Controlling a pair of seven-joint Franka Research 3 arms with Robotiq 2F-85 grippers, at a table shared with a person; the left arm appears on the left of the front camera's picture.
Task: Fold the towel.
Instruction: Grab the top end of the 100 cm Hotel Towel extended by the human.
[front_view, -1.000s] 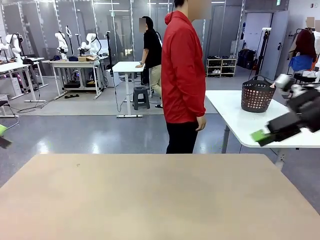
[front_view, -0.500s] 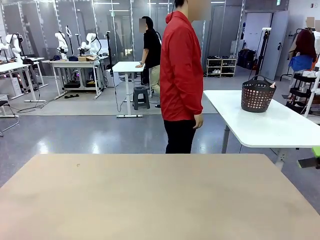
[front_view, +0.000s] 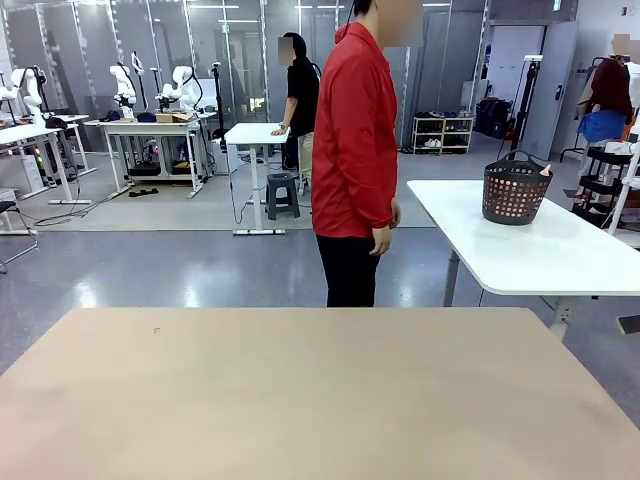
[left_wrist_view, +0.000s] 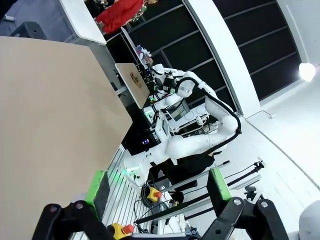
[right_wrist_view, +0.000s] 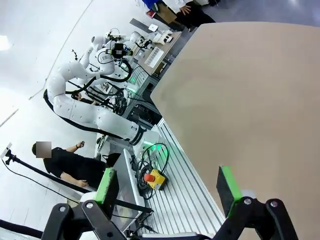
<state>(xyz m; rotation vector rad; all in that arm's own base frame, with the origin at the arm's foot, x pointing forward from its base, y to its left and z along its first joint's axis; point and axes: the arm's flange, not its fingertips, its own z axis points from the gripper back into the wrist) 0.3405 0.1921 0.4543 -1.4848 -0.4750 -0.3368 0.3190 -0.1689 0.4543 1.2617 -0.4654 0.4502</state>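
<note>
Fingers (left_wrist_view: 96, 186) of the left gripper (left_wrist_view: 157, 186) stand spread wide, with nothing between their green pads, out beyond one edge of the tan table (left_wrist_view: 50, 100). The right gripper (right_wrist_view: 167, 189) is spread just as wide and holds nothing, off the table's opposite side. At the far edge a person in a red jacket (front_view: 352, 150) stands side-on, arm hanging down. Behind, a dark basket (front_view: 514, 192) sits on a white table (front_view: 520, 262). Where the towel lies cannot be told.
</note>
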